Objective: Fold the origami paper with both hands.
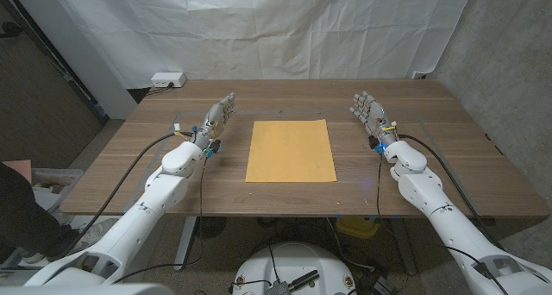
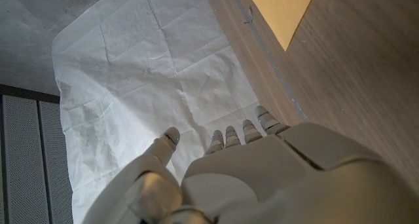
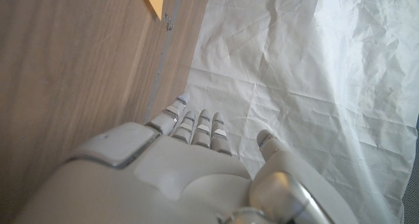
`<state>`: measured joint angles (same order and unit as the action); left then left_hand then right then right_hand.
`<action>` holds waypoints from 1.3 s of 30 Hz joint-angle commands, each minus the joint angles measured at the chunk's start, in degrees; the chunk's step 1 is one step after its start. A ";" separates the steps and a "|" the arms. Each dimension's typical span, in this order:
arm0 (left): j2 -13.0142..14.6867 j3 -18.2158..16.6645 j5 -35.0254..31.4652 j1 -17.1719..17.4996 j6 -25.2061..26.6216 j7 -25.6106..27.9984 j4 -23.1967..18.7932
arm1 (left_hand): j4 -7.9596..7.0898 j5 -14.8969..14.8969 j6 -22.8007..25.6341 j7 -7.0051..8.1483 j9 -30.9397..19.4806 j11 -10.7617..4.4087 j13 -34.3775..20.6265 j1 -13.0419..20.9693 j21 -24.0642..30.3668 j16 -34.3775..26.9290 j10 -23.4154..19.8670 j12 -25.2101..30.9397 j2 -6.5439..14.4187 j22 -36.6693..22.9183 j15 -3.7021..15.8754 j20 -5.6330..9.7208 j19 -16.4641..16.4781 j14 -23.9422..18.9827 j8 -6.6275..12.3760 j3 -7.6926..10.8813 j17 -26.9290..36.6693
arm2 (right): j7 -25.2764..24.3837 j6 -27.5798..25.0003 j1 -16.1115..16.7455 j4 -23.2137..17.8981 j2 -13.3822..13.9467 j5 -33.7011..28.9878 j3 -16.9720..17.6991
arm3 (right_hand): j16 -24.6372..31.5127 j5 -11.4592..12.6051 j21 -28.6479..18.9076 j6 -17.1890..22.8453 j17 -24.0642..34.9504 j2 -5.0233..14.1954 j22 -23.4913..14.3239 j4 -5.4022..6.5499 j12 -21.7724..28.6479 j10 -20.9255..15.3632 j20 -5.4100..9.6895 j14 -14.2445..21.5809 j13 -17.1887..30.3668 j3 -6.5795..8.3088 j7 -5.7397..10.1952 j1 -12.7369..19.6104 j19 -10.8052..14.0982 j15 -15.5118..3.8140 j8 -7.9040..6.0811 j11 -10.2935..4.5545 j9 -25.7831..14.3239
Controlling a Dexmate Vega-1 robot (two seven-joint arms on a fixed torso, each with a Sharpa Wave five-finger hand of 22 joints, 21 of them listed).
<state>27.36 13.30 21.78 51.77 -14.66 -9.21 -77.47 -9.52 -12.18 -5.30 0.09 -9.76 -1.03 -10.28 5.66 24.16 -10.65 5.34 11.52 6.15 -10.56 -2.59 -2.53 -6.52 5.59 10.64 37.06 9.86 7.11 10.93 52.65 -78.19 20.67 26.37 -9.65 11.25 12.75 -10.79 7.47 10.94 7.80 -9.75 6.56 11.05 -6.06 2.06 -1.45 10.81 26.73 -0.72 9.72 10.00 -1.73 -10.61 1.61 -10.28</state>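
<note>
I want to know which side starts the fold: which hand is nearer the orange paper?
Left, slightly. The left hand stands just off the left edge of the orange paper; the right hand stands a little farther off its right edge. Neither touches it.

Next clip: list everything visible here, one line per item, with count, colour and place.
origami paper: one, orange-yellow, flat at the table's middle, between the two robot hands.
wooden table: one, dark brown, across the head view.
white sheet: one, creased, hung behind the table.
power strip: one, white, at the table's far left corner.
person: one, dark clothing, at the left edge.
left robot hand: one, white-grey, left of the paper, holding nothing.
right robot hand: one, white-grey, right of the paper, holding nothing.
</note>
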 commanded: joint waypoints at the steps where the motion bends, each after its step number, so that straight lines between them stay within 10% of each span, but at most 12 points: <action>1: 2.88 -0.90 -8.19 1.79 0.00 -1.79 -3.11 | 0.14 -0.02 0.80 0.15 -0.26 -0.06 -0.14 0.06 0.48 -0.53 -0.98 0.68 3.77 -0.28 -0.43 -1.39 0.82 -1.12 0.51 0.58 0.09 | 0.98 -0.94 1.83 -1.97 -1.92 -2.20 2.42 | 0.31 0.30 -0.35 0.45 0.19 2.15 -0.08 -0.23 0.39 -0.47 2.53 -0.24 0.12 0.43 0.05 0.71 0.21 -1.38 -0.29 0.21 -0.22; 39: 11.40 3.97 -28.11 -0.21 -7.20 -5.70 -5.63 | 0.26 0.10 4.06 0.80 -0.25 -0.96 -0.17 -0.06 -0.07 -0.18 -3.42 0.90 3.74 -0.28 1.07 1.34 0.73 -2.06 0.69 1.26 0.07 | -0.17 -0.56 4.74 -4.23 -3.48 -3.08 4.10 | 0.31 0.26 -0.39 0.45 0.22 2.17 -0.08 -0.29 0.38 -0.65 2.50 -0.24 0.12 0.35 0.07 0.78 0.30 -1.27 -0.27 0.24 -0.24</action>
<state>36.82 15.24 -0.56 53.40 -19.41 -13.52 -83.38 -9.41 -12.18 -1.52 1.03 -9.75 -1.94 -10.27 5.66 24.15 -10.65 2.17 11.91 6.14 -10.54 -1.92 -1.43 -5.54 3.38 11.07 37.97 9.87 7.18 9.95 56.90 -82.32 17.45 23.29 -5.99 11.24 12.74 -10.78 7.47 11.07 8.03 -9.74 6.32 11.05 -6.37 2.05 -1.44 10.80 26.96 -0.72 9.94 9.99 -1.73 -10.61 1.92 -10.27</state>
